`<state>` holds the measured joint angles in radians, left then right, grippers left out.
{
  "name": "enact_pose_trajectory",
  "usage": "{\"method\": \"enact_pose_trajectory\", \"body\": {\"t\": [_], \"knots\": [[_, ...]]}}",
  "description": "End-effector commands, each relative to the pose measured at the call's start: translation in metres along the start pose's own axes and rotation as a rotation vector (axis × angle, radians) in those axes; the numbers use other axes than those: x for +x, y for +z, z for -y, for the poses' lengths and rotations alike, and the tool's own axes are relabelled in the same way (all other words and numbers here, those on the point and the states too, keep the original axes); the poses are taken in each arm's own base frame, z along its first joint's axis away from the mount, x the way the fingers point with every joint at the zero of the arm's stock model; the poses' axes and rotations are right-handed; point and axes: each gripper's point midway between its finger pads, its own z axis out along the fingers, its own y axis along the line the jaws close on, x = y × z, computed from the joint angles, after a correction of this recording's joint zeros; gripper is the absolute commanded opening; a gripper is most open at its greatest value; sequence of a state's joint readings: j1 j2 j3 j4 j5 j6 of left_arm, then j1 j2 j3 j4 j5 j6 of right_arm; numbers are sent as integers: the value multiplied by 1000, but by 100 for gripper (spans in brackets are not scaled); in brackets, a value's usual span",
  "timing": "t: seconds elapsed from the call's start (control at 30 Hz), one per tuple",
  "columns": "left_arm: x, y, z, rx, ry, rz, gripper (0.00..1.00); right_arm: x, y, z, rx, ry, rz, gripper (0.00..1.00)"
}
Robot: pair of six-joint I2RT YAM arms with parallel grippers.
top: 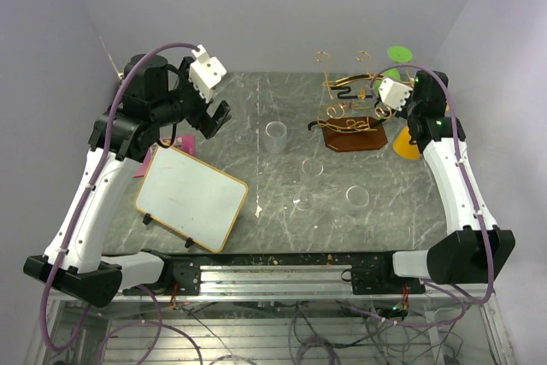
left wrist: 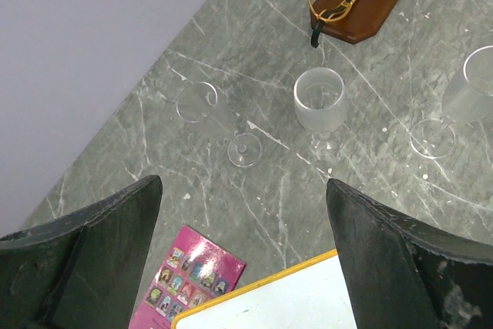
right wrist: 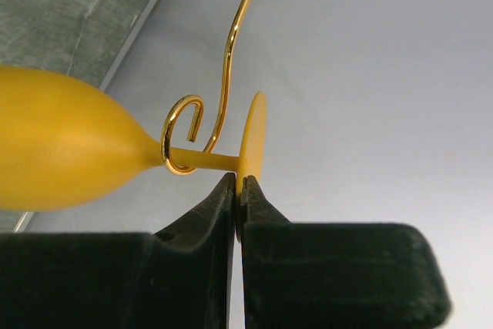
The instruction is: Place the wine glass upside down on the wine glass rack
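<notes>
Looks like the end of the hang step: yellow wine glass (right wrist: 69,148) seated by its stem in a gold hook of the wine glass rack (right wrist: 226,59). Right gripper (right wrist: 240,184) jaws closed at foot rim, still pinching it. Left gripper (left wrist: 243,184) jaws wide, holding nothing. Next: back off straight, without nudging the stem

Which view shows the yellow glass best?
Right wrist: yellow glass fills the frame, stem in the rack hook, foot rim pinched by the right gripper. Top view shows only a yellow sliver beside the right arm; left wrist misses it.
</notes>
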<state>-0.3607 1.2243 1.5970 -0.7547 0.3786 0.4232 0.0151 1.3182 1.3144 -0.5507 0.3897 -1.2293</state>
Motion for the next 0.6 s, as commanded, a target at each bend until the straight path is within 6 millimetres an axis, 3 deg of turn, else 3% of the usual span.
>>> {"method": "enact_pose_trajectory", "body": {"t": [0.0,0.57], "knots": [[-1,-5,4,15,13,13,98,3,-8,-1,-1,12,6,4],[3,-2,2,13,19,0,98,-23,1,-11,-27,-2,40,6]]}}
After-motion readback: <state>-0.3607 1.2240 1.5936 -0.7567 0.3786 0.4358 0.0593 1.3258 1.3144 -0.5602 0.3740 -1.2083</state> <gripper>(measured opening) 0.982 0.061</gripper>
